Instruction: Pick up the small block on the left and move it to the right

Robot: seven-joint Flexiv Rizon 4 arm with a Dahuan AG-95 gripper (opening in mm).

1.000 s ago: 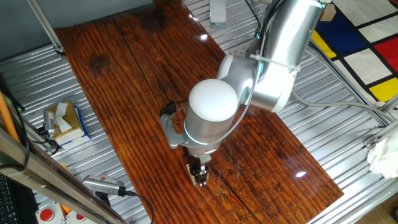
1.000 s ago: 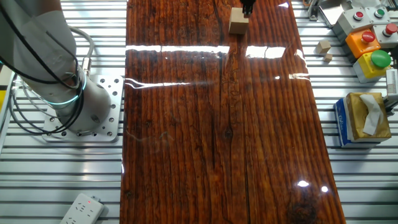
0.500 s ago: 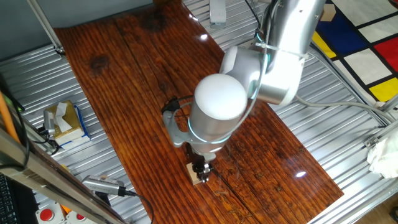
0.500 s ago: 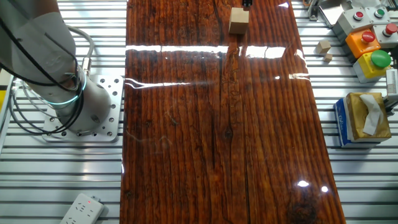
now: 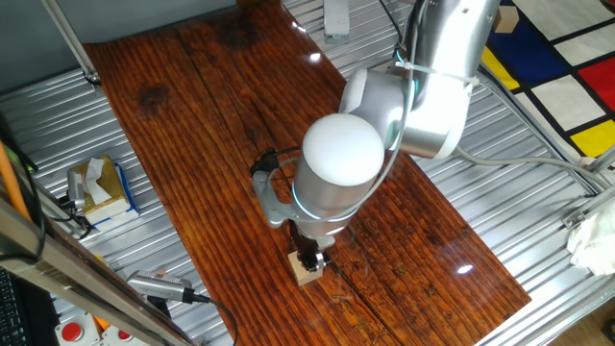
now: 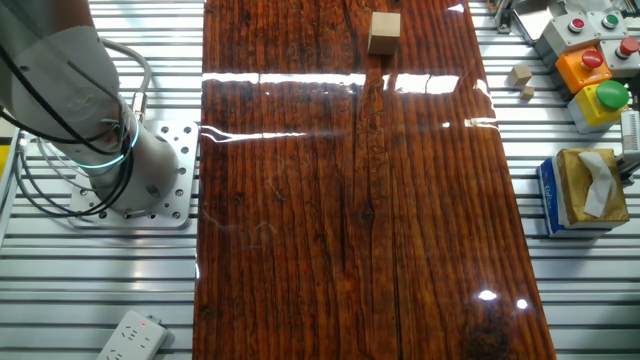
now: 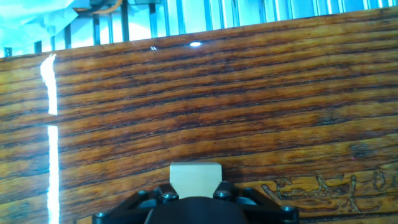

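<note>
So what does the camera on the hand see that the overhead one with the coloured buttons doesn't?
Only the hand view shows the gripper's dark base, low in the picture, right behind the small block. Only the other fixed view shows the arm's round base, the tissue box, the button boxes, two tiny wooden pieces and a power strip. Both show the small block resting on the dark reddish board.

The small block (image 6: 384, 31) rests on the dark reddish board (image 6: 340, 220), tissue box (image 6: 583, 188) off the board.
</note>
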